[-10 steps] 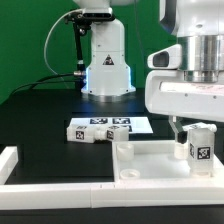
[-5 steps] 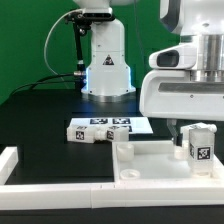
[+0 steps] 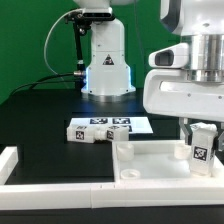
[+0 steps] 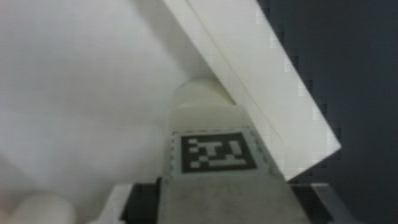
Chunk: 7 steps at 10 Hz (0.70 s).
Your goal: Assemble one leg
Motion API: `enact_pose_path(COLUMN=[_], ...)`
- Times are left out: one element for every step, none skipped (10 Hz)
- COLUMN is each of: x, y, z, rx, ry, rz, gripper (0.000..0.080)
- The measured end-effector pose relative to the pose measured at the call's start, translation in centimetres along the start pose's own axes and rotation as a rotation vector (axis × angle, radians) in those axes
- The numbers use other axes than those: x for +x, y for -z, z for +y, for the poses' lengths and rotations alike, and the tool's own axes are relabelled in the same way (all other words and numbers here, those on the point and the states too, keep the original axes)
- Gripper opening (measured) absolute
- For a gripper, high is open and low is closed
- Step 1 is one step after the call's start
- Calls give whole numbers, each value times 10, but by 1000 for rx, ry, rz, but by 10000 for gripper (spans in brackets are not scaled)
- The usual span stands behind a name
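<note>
My gripper point(image 3: 199, 136) is at the exterior view's right, shut on a white square-section leg point(image 3: 202, 148) with a black-and-white tag. It holds the leg upright with the lower end at the near right corner of the large flat white panel point(image 3: 150, 165). In the wrist view the leg point(image 4: 217, 150) runs out between my two fingers point(image 4: 143, 205) over the panel point(image 4: 89, 90), next to the panel's edge. Whether the leg's end sits in a hole is hidden. Other loose legs point(image 3: 85, 134) lie near the marker board point(image 3: 135, 124).
A low white wall point(image 3: 12, 162) borders the table at the front and the exterior view's left. A short white stub point(image 3: 123, 152) stands at the panel's left corner. The robot base point(image 3: 107, 70) stands at the back.
My gripper has turned a little with the leg. The leg stays upright at the panel's corner.
</note>
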<state>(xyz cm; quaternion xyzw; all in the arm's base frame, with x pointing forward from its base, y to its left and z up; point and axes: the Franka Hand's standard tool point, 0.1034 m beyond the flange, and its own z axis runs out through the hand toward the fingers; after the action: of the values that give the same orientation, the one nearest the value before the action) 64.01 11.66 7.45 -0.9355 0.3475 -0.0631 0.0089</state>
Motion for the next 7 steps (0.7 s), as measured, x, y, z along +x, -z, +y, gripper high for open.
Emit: enact_pose_path(x=[-1, -1, 1, 2, 2, 2, 2], y=[1, 0, -2, -2, -2, -2, -2], z=[0, 1, 2, 5, 5, 6, 6], rx=[-7, -9, 5, 35, 52, 59, 58], ry=[-134, -220, -404, -604, -742, -802, -814], rz=[3, 4, -1, -20, -31, -45, -45], gripper=[285, 285, 285, 285, 285, 286, 286])
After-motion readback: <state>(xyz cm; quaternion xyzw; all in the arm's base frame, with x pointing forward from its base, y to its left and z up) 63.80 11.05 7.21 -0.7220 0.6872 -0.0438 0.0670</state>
